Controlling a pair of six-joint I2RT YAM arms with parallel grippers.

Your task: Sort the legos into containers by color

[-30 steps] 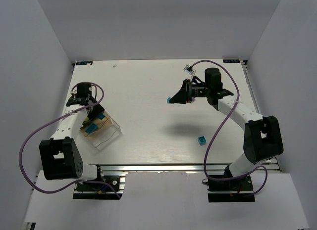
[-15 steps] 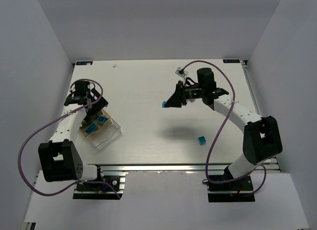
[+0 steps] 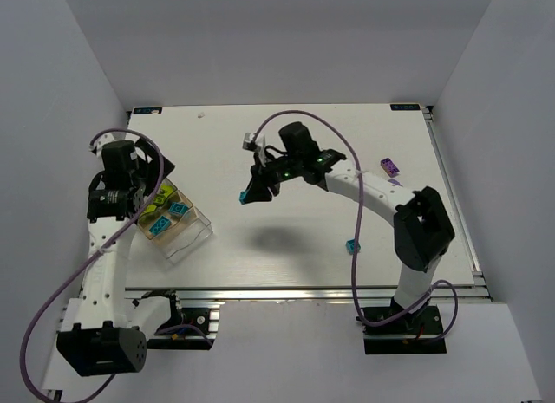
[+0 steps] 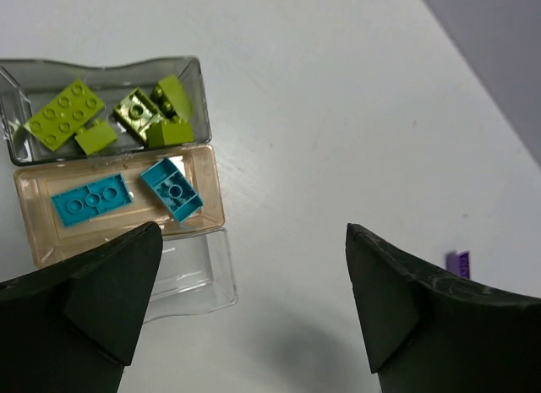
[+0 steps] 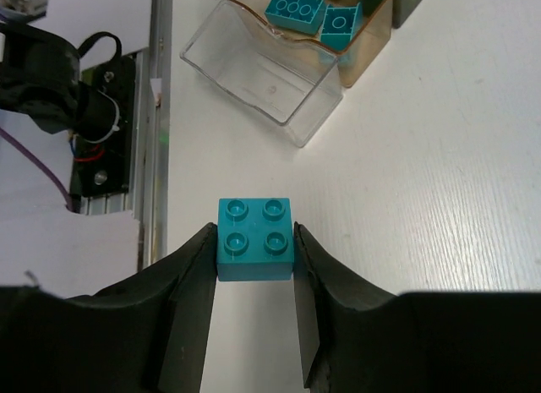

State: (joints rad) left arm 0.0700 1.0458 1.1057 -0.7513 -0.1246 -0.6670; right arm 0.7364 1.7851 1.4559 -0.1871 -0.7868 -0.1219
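- A white table (image 3: 286, 152) was enclosed by pale grey walls (image 3: 78, 65).
- The right arm (image 3: 364, 186) was stretched leftward over the table's middle, and the left arm (image 3: 108, 247) was raised at the left edge.
- The clear container (image 4: 199, 275) was set near the left edge, with lime legos (image 4: 63, 114) in one compartment and cyan legos (image 4: 89, 199) in the next.
- The left gripper (image 4: 254, 232) was held above the container, its jaws spread wide.
- The right gripper (image 5: 254, 232) was clamped on a cyan brick (image 5: 254, 251), well apart from the container.
- A purple brick (image 3: 390, 166) and a loose cyan brick (image 3: 351, 245) were left on the table's right side.
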